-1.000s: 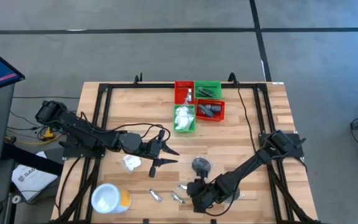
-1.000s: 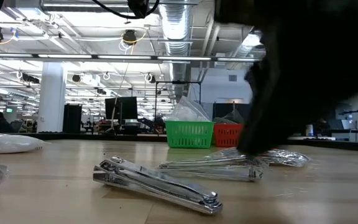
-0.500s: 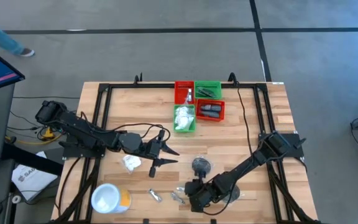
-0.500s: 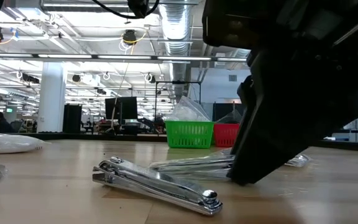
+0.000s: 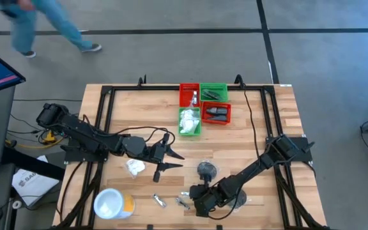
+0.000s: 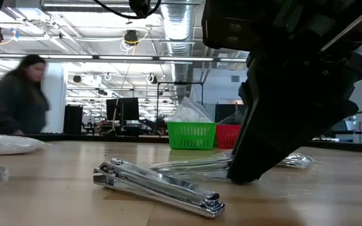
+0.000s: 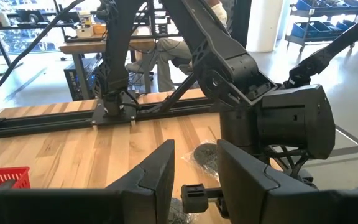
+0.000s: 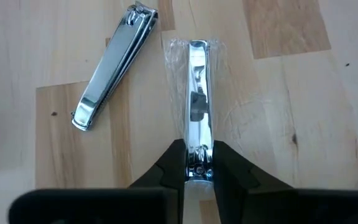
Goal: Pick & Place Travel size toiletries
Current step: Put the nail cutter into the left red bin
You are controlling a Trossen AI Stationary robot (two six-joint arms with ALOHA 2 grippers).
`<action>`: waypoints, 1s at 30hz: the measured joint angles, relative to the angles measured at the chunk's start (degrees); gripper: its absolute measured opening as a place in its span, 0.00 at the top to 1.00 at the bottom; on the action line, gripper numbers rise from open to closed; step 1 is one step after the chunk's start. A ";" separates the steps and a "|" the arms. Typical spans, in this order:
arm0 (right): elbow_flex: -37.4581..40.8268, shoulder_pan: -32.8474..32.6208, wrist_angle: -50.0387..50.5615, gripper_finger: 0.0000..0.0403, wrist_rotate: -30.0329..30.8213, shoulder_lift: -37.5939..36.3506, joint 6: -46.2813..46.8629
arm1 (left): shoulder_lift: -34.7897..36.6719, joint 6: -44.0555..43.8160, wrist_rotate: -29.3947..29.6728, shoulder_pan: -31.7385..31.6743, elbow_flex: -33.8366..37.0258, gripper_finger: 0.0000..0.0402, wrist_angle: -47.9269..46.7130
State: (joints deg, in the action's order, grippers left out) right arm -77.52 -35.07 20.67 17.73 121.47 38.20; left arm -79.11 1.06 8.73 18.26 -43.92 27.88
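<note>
Wood tabletop (image 5: 248, 137): right end effector (image 8: 199, 167) pinching end of wrapped clipper (image 8: 197, 106), just beside bare clipper (image 8: 112, 67). Lift straight, w/o nudging bare clipper. Left end effector (image 5: 171, 160) spread, idle, well apart.

Right gripper (image 5: 188, 200) down on a wrapped nail clipper (image 5: 182, 203) — left arm idle.
</note>
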 joint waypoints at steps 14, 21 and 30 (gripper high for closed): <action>0.24 -0.10 2.79 0.89 0.02 -4.37 -1.01 | 0.00 0.00 0.00 0.00 0.00 0.72 0.00; 0.13 -0.06 6.95 0.89 2.66 -8.41 -1.31 | 0.00 0.00 0.00 0.00 0.00 0.72 0.02; 0.09 -0.55 10.18 0.89 10.29 -16.14 -4.12 | 0.00 0.00 -0.02 0.00 0.00 0.72 0.03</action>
State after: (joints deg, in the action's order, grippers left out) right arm -77.43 -35.62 30.84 28.01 105.32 34.07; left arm -79.11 1.06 8.71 18.26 -43.92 27.90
